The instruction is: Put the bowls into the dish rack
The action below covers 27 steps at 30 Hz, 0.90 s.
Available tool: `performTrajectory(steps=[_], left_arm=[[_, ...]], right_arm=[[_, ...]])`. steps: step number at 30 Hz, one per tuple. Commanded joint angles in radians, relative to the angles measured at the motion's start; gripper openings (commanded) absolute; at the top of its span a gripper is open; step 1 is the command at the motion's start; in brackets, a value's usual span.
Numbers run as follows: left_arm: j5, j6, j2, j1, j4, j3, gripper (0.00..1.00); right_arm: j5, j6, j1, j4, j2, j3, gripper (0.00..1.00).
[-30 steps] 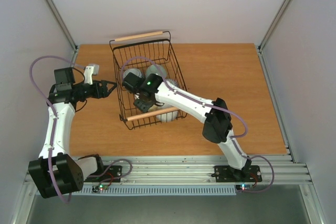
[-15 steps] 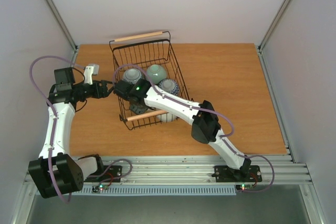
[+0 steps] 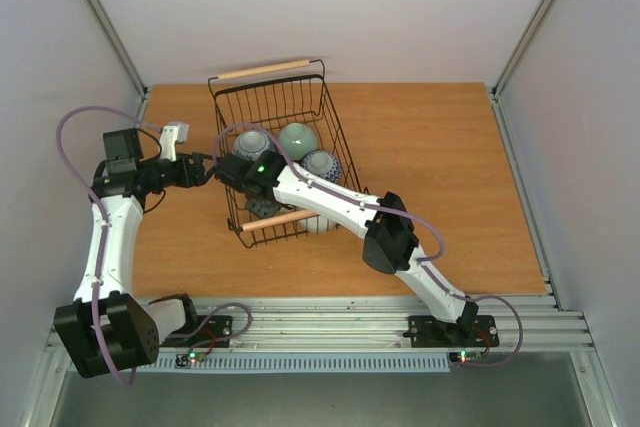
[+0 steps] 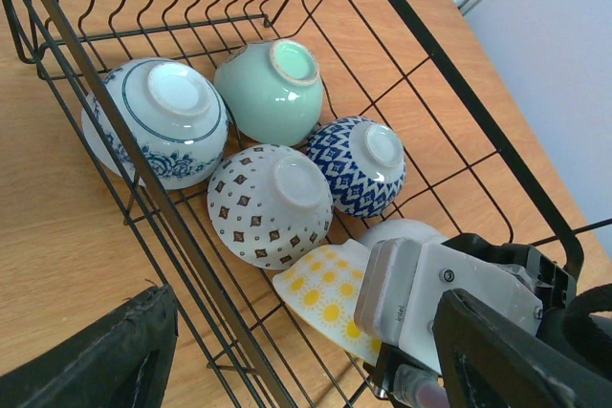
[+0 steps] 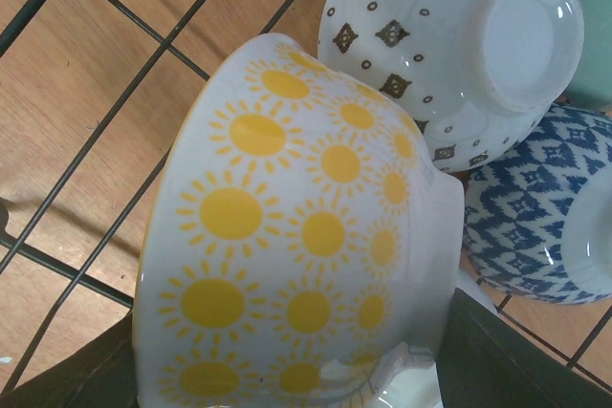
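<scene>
Sun-print bowl (image 5: 287,226) in R claw (image 5: 287,332) — inside rack (image 3: 270,69).

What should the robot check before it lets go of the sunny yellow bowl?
1. Cream ceramic bowl with yellow suns is inside the black wire dish rack: ok.
2. Right gripper has a finger on each side of that bowl: ok.
3. Bowl resting on the rack floor: cannot tell.
4. Gap to the white bowl with dark diamonds: cannot tell, they look very close.
5. Left gripper open and outside the rack: ok.
</scene>
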<state>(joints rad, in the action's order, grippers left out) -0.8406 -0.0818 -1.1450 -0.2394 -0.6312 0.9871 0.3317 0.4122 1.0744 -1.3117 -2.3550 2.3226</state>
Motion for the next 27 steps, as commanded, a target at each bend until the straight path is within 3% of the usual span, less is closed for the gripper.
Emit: performTrajectory(steps=[1,6,11,27], left_arm=[[0.002,0.002,0.005,-0.003,0.040,-0.007,0.74],[0.001,0.002,0.002,-0.003,0.039,-0.007,0.74],[-0.002,0.001,0.001,-0.003,0.039,-0.007,0.74],[-0.002,-0.005,0.001,-0.004,0.038,-0.006,0.74]], right_arm=[[-0.045,0.029,0.036,-0.033,-0.009,0.016,0.63],[-0.055,0.039,0.045,-0.018,-0.002,0.007,0.87],[-0.064,0.045,0.047,-0.008,0.003,0.006,0.97],[-0.207,0.077,0.050,0.005,0.014,-0.003,0.99]])
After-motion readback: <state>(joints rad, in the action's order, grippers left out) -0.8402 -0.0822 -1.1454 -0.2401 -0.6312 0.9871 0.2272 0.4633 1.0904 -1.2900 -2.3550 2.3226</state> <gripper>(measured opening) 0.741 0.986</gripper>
